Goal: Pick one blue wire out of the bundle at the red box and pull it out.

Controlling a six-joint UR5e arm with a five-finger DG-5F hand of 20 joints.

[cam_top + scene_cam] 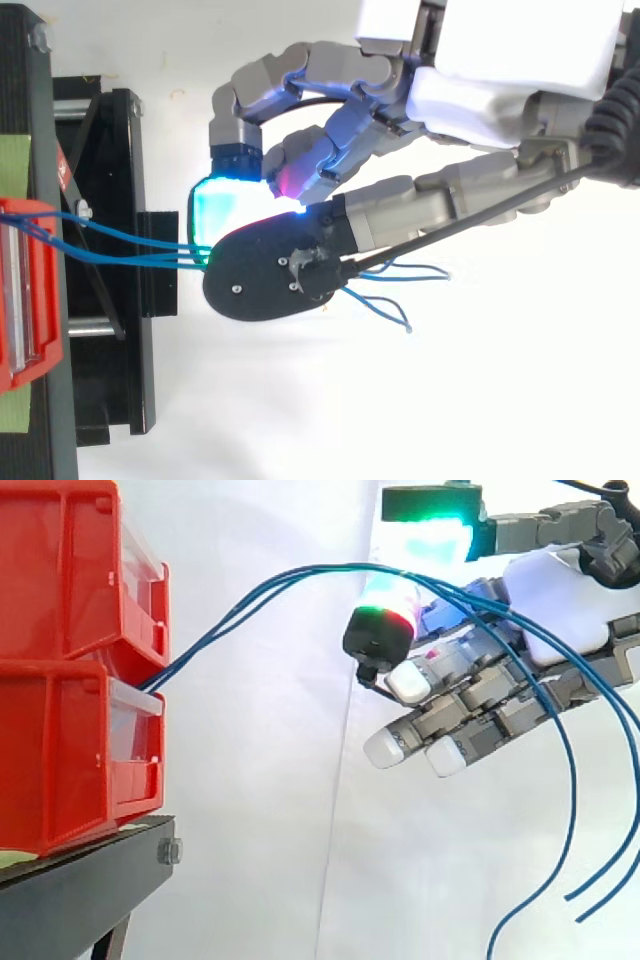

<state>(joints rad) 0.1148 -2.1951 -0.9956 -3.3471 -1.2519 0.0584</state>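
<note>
Three blue wires (250,595) leave the gap between the two stacked red bins (70,760) at the left and arc up and to the right. They run across the top of the finger pad, which glows red and green, under a thumb pad that glows cyan and green. My hand (560,600) reaches in from the right with its fingers half curled, and thumb and finger close on the wires. Past the pinch the wires drape over the fingers and hang down, with loose ends at the lower right. From above, the blue wires (130,245) stretch from the red bin (25,290) to my hand (500,100).
The bins stand on a black stand (80,890) at the left, with a white curtain behind. The free wire ends (400,290) stick out beneath the thumb. Open space lies between the bins and the hand.
</note>
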